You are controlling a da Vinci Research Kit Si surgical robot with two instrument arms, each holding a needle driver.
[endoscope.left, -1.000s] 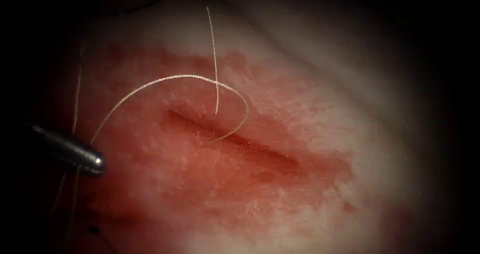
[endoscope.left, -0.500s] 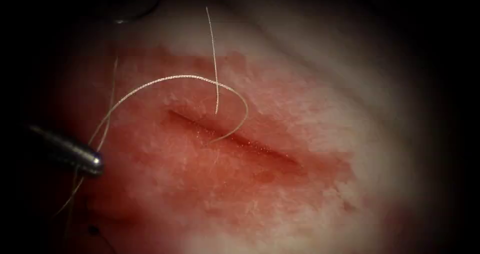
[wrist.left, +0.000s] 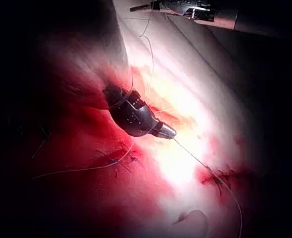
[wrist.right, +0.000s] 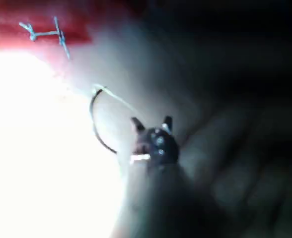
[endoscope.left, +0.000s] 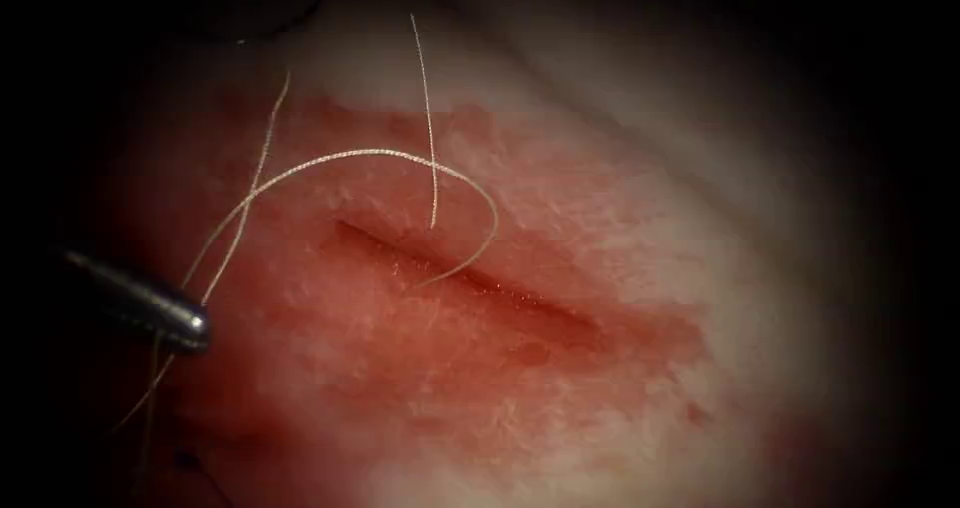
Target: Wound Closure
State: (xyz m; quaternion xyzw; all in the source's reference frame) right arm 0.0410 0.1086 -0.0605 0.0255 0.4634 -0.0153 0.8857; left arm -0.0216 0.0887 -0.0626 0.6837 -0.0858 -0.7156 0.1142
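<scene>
thread point(endoscope.left: 380, 154) arcs over the cut point(endoscope.left: 470, 278), left tool point(endoscope.left: 195, 325) leftward.

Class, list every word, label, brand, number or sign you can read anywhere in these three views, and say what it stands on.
None: no readable text stands on anything.
The tissue, the thread and the left tool bear no letters or digits.
The right tool and the curved needle beside it carry no marks either.
</scene>
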